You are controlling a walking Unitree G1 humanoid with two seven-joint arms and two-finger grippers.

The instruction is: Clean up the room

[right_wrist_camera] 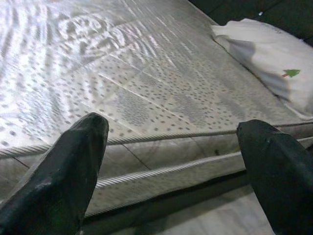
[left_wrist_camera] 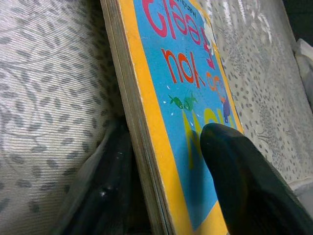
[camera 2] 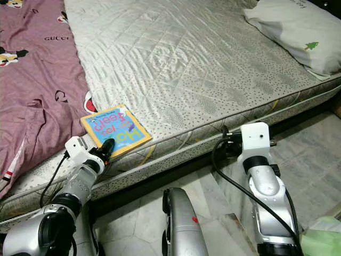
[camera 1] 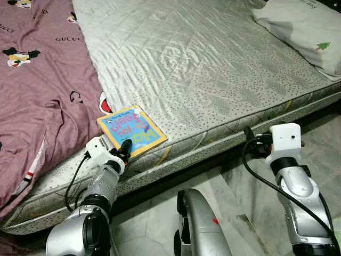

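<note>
A thick board book (camera 1: 131, 130) with a yellow border and blue cover lies at the near edge of the grey quilted mattress (camera 1: 202, 64). My left gripper (camera 1: 126, 148) is at the book's near edge. In the left wrist view one black finger (left_wrist_camera: 244, 181) rests on the cover and the other lies under the book (left_wrist_camera: 171, 98) against the mattress, so the jaws close on it. My right gripper (right_wrist_camera: 176, 161) is open, held level with the mattress's side (camera 2: 224, 140), nothing between its fingers.
A maroon printed blanket (camera 1: 37, 90) covers the bed's left part. A white pillow (camera 1: 306, 26) with a small green tree lies at the far right. Pale marble floor (camera 1: 240, 202) runs along the bed's near side.
</note>
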